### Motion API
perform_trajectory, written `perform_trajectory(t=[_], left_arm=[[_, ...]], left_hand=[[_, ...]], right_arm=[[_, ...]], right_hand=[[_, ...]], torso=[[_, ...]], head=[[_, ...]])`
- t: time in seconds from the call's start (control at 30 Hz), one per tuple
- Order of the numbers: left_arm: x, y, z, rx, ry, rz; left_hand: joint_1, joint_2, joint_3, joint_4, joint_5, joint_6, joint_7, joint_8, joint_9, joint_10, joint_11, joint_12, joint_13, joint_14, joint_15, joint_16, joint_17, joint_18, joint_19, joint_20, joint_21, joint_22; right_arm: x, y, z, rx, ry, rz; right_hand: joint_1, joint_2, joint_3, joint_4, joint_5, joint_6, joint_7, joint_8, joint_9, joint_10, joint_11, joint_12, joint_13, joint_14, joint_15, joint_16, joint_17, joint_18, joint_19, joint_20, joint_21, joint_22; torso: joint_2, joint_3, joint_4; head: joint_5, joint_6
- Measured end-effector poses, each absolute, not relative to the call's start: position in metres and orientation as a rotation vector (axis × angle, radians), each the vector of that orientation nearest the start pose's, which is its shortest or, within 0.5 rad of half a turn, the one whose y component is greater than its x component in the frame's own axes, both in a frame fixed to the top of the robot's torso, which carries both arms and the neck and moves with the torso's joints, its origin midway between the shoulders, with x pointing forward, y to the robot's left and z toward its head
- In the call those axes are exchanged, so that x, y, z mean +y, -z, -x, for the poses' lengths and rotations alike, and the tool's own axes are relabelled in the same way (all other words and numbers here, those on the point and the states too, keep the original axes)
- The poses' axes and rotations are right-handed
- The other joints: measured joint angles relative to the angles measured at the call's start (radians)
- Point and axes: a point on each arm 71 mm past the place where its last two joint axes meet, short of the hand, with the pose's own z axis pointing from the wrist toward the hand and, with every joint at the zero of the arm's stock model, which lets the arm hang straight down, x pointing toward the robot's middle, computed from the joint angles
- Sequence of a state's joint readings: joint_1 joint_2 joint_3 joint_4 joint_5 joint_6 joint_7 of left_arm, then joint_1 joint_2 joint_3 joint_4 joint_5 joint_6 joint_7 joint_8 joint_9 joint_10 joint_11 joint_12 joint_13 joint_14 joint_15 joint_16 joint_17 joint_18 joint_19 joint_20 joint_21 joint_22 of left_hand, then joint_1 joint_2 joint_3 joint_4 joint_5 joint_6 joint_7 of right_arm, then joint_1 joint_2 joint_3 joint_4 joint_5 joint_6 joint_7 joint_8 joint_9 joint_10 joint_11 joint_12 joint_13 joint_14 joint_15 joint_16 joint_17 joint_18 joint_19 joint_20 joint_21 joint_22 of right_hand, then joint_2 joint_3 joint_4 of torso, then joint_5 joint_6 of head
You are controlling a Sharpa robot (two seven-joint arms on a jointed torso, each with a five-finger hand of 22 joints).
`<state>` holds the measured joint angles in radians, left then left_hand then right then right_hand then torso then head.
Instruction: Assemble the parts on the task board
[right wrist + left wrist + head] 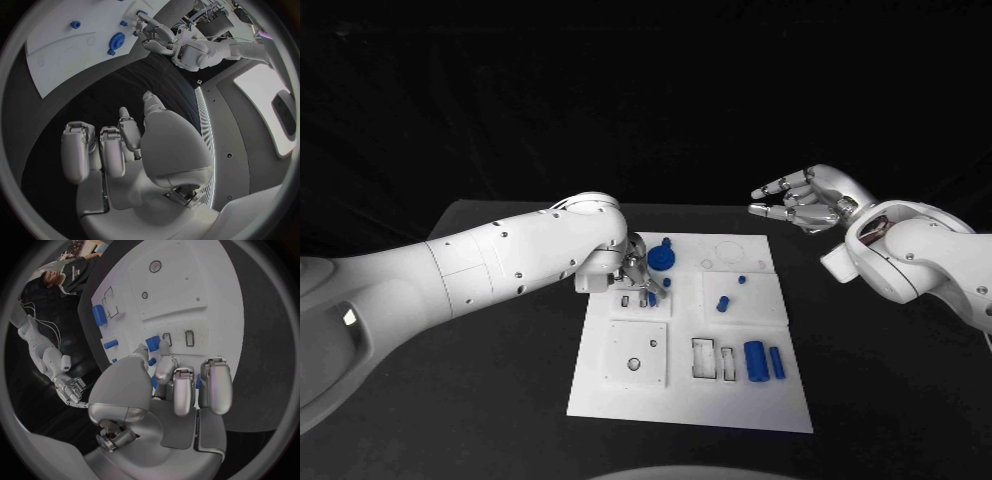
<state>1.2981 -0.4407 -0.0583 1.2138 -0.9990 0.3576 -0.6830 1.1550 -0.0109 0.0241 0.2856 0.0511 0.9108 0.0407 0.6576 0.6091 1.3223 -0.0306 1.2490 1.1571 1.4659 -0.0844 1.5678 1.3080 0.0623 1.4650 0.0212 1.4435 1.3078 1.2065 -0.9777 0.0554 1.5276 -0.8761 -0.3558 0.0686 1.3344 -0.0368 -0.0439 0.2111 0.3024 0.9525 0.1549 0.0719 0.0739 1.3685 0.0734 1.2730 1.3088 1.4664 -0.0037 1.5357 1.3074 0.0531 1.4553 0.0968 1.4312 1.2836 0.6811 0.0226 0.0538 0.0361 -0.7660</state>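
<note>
The white task board (689, 400) lies in the middle of the black table. My left hand (635, 270) hovers low over its far left part. Thumb and a finger pinch a small blue part (152, 344) just beside two narrow slots (178, 338). A round blue part (661, 260) stands right behind that hand. Two small blue parts (723, 303) sit mid-board, and two blue cylinders (763, 361) lie near the right edge. My right hand (798, 200) hangs raised beyond the board's far right corner, fingers loosely bent and apart, holding nothing.
A square plate with holes (638, 355) and two long rectangular slots (713, 358) occupy the board's near half. Bare black table (877, 400) surrounds the board. In the right wrist view the board (62, 55), the round blue part (117, 40) and my left hand (156, 37) appear.
</note>
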Motion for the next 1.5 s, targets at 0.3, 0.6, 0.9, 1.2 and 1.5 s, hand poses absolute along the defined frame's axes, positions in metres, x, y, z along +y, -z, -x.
perform_trajectory(t=[0.3, 0.6, 0.9, 1.2, 1.5], left_arm=[[0.100, 0.209, -0.522, 2.504, 0.289, 0.010], [0.100, 0.208, -0.523, 2.503, 0.298, 0.022], [0.106, 0.208, -0.520, 2.506, 0.322, 0.063], [0.123, 0.203, -0.515, 2.467, 0.362, 0.141], [0.130, 0.209, -0.501, 2.383, 0.410, 0.223]], left_hand=[[0.075, 0.007, 0.088, -0.028, 0.000, -0.013, -0.002, -0.004, 0.006, 0.000, 0.000, 0.000, 0.000, 0.000, 0.000, 0.000, 0.000, 0.000, 0.000, 0.000, 0.000, 0.000], [0.161, 0.003, 0.294, -0.089, 0.073, -0.034, 0.010, -0.074, -0.019, 0.000, 0.000, -0.010, -0.005, 0.000, 0.000, 0.000, 0.000, 0.000, 0.000, 0.000, 0.000, 0.000], [0.107, -0.090, 0.441, -0.052, 0.224, -0.028, 0.018, -0.062, 0.025, 0.007, 0.007, -0.016, -0.008, 0.000, 0.000, 0.000, 0.000, 0.000, 0.000, 0.000, 0.000, 0.000], [0.078, -0.108, 0.484, -0.075, 0.231, -0.028, 0.018, -0.050, 0.045, 0.011, 0.011, -0.016, 0.000, 0.000, 0.000, 0.000, 0.000, 0.000, 0.000, 0.000, 0.000, 0.000], [0.074, -0.112, 0.492, -0.076, 0.230, -0.024, 0.018, -0.044, 0.052, 0.016, 0.006, -0.014, 0.004, 0.000, 0.000, 0.000, 0.000, 0.000, 0.000, 0.000, 0.004, 0.000]], right_arm=[[-0.270, 0.143, -0.496, 1.573, -0.936, -0.410], [-0.271, 0.143, -0.498, 1.576, -0.930, -0.412], [-0.271, 0.144, -0.498, 1.583, -0.924, -0.407], [-0.272, 0.145, -0.498, 1.587, -0.915, -0.406], [-0.276, 0.146, -0.498, 1.590, -0.903, -0.409]], right_hand=[[0.000, 0.000, 0.000, 0.000, 0.006, 0.000, 0.000, 0.000, 0.000, 0.000, 0.000, 0.000, 0.000, 0.000, 0.000, 0.000, 0.000, 0.000, 0.000, 0.000, 0.000, 0.000], [0.000, 0.000, 0.000, 0.000, 0.016, 0.000, 0.000, 0.000, 0.000, 0.000, 0.000, 0.000, 0.000, 0.000, 0.000, 0.000, 0.000, 0.000, 0.000, 0.000, 0.000, 0.000], [0.000, 0.000, -0.003, -0.003, 0.027, 0.000, 0.000, 0.000, 0.000, 0.000, 0.000, 0.000, 0.000, 0.000, 0.000, 0.000, 0.001, 0.000, 0.000, 0.000, 0.000, -0.001], [0.000, 0.000, -0.006, 0.000, 0.027, 0.000, 0.000, 0.000, 0.000, 0.000, 0.000, 0.000, 0.000, 0.000, 0.000, 0.000, 0.001, 0.000, 0.000, 0.000, -0.004, -0.002], [-0.005, 0.005, -0.011, 0.000, 0.031, 0.000, 0.000, 0.000, 0.000, 0.000, 0.000, 0.000, 0.000, 0.000, 0.000, 0.000, 0.000, 0.000, 0.000, 0.000, -0.004, -0.003]], torso=[[0.000, -0.0002, 0.0001], [0.000, -0.0002, 0.0000], [0.001, 0.0005, 0.0000], [0.001, 0.0017, 0.0021], [0.000, 0.0048, 0.0101]], head=[[0.001, -0.003], [0.001, -0.005], [0.002, -0.006], [-0.001, -0.003], [-0.008, -0.006]])
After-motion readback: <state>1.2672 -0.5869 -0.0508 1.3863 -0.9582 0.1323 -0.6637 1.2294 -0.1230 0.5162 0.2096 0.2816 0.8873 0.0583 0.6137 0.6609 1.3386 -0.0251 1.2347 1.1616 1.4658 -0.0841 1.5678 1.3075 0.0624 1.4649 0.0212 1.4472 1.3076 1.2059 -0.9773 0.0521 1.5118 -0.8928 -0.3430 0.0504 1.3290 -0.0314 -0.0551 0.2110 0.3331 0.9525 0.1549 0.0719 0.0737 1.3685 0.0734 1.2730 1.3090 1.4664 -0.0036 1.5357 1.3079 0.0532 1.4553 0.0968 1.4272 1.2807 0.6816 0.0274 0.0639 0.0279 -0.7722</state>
